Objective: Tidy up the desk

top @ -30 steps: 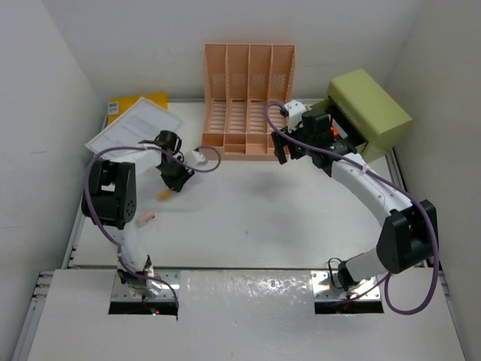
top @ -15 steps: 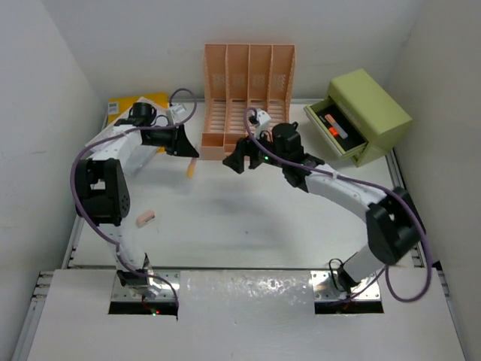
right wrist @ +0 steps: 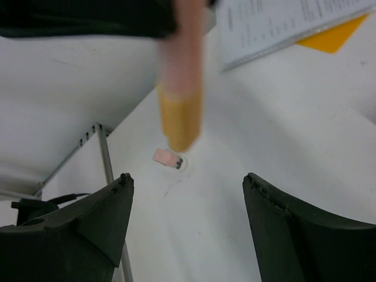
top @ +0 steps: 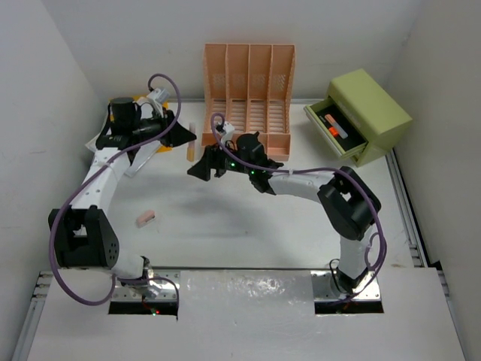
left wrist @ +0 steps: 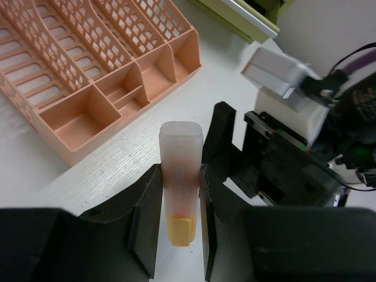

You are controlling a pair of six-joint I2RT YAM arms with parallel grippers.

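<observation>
Top external view: the counter [top: 248, 226] spans the whole workspace, with the rack [top: 248, 98] at its far edge. Left of the rack, the left pincer [left wrist: 179, 179] pinches a marker [left wrist: 181, 150] clear of the counter. The right pincer [right wrist: 188, 179] hangs spread just beside it. Probable risk: a misaligned closing would knock the marker loose and drop it.

Blurred orange-tipped marker [right wrist: 179, 111], papers [right wrist: 276, 23], hand [right wrist: 188, 179] spread wide
</observation>
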